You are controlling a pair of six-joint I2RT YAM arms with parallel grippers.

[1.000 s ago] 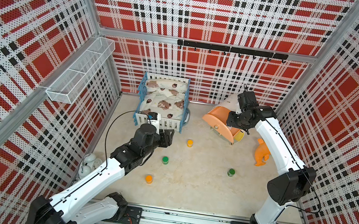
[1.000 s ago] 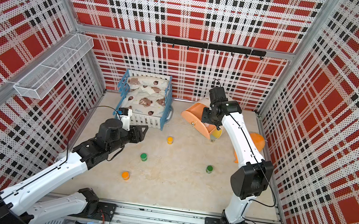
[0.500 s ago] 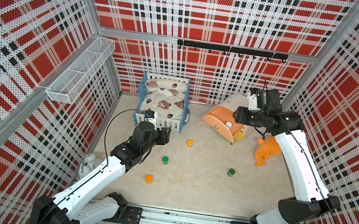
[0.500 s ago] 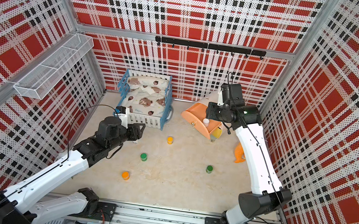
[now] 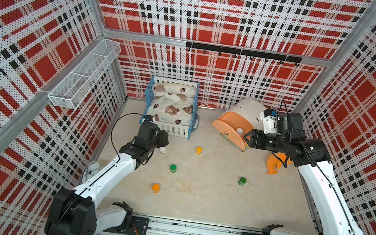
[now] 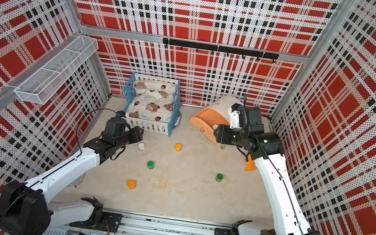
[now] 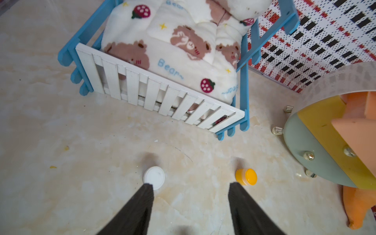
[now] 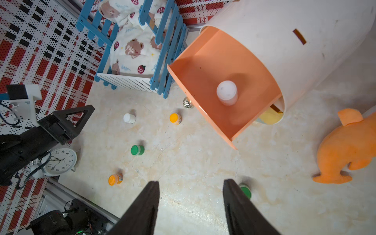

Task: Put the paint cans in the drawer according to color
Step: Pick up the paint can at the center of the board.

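Your left fingers (image 7: 145, 195) stand apart with nothing between them, well above the desk (image 5: 204, 201) and aimed at the loose white can (image 7: 154, 177), which stands upright in front of the crib (image 7: 162, 97). In the left wrist view one fingertip overlaps that can's rim, so it sits to one side of the gap, not in it. I judge you need a sideways shift before closing. The drawer (image 8: 203, 67) explains the target: it is pulled out of the white cabinet (image 8: 284, 40) and holds the stowed white can (image 8: 226, 92) upright on its floor, so the loose one looks like its partner. Your right fingers (image 8: 152, 191) are likewise apart and empty, hanging over bare desk just beside the drawer's open end, which leaves room above it for a drop. The right green can (image 8: 245, 191) shows just past one right fingertip, ungripped. The rest wait well apart on the desk: the far orange can (image 5: 199, 150) near the loose white one, the left green can (image 5: 173, 168) mid-desk, and the near orange can (image 5: 155, 187) toward the rail. Yellow and pale green drawer fronts sit under the orange one, likely for those pairs. Whether they are fully shut I cannot tell.
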